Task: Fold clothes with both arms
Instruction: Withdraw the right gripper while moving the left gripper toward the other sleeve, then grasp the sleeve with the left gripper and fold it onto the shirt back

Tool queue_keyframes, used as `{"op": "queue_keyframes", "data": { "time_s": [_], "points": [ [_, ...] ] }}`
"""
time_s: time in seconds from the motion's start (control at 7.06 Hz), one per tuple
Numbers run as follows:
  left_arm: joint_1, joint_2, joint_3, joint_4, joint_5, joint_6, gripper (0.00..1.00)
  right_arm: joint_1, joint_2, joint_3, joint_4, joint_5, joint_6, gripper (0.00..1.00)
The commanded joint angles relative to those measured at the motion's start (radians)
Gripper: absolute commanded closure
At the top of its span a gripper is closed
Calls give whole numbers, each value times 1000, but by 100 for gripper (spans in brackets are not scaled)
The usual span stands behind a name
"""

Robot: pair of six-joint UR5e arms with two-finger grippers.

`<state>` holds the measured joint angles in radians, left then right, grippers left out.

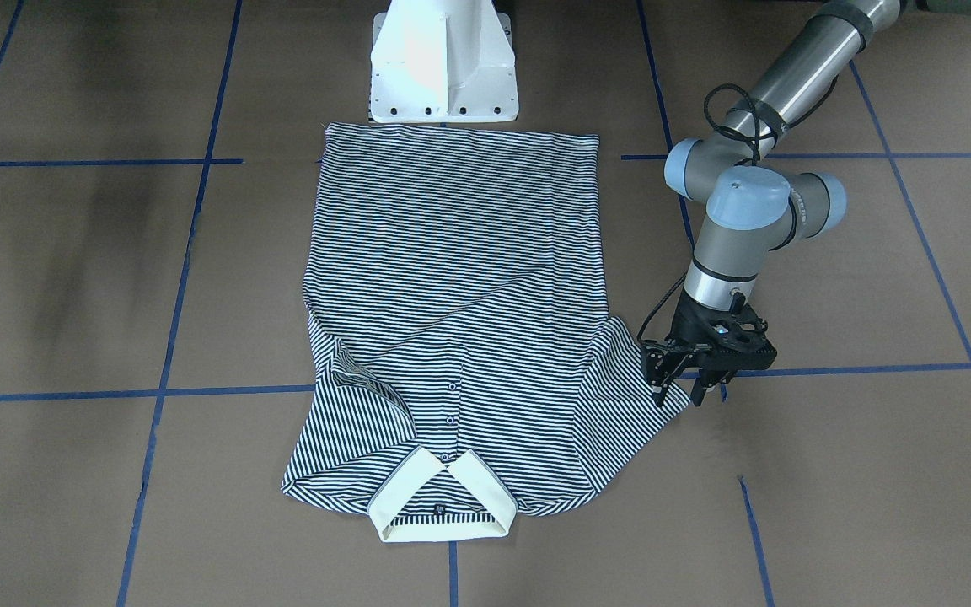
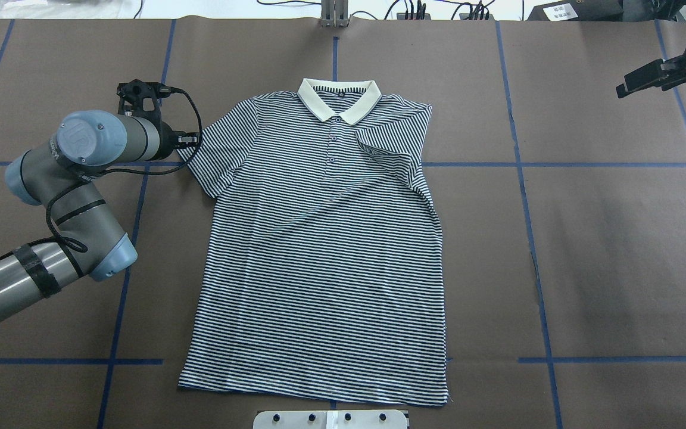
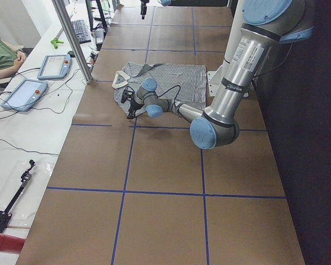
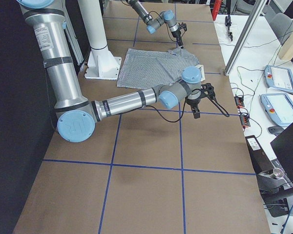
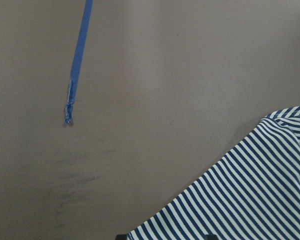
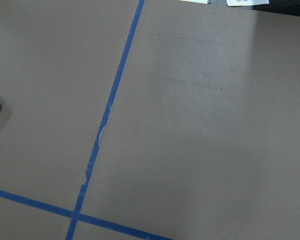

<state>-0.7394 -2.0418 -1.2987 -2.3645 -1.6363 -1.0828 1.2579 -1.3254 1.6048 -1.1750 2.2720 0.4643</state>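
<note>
Left tool (image 1: 679,391) has its fingers spread right at the hem of the outstretched sleeve (image 1: 633,379). The polo shirt (image 2: 319,250) is flat, face up, mid tabletop (image 2: 587,250), with the other sleeve (image 2: 387,149) already flipped in. I'd pinch both hem layers and carry them low across. Right tool (image 2: 646,76) is well off to the side, can't tell its state. Brown surface, blue tape grid (image 2: 530,238), pendants (image 3: 54,66) on the side bench (image 3: 22,127).

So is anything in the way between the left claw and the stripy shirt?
No, nothing visible is. The left gripper is right at the sleeve of the shirt, just above the brown table.
</note>
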Motion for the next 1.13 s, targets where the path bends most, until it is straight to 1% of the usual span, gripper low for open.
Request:
{"op": "queue_keyframes", "data": {
  "time_s": [0.0, 0.14, 0.28, 0.43, 0.57, 0.71, 0.99],
  "points": [
    [-1, -3, 27, -35, 0, 35, 40, 0, 0, 0, 0, 0, -1, 0],
    [-1, -6, 27, -36, 0, 35, 46, 0, 0, 0, 0, 0, -1, 0],
    [-1, -6, 26, -38, 0, 35, 58, 0, 2, 0, 0, 0, -1, 0],
    [-3, -6, 19, -39, -2, 34, 80, 0, 0, 0, 0, 0, -1, 0],
    [-3, -5, 18, -45, -2, 35, 100, 0, 0, 0, 0, -2, -1, 0],
    [-3, -5, 18, -44, -2, 37, 100, 0, 0, -2, 0, -2, -1, 0],
    [-1, -6, -32, -26, -7, 37, 100, 0, 0, -2, 0, -2, 1, 0]
  ]
}}
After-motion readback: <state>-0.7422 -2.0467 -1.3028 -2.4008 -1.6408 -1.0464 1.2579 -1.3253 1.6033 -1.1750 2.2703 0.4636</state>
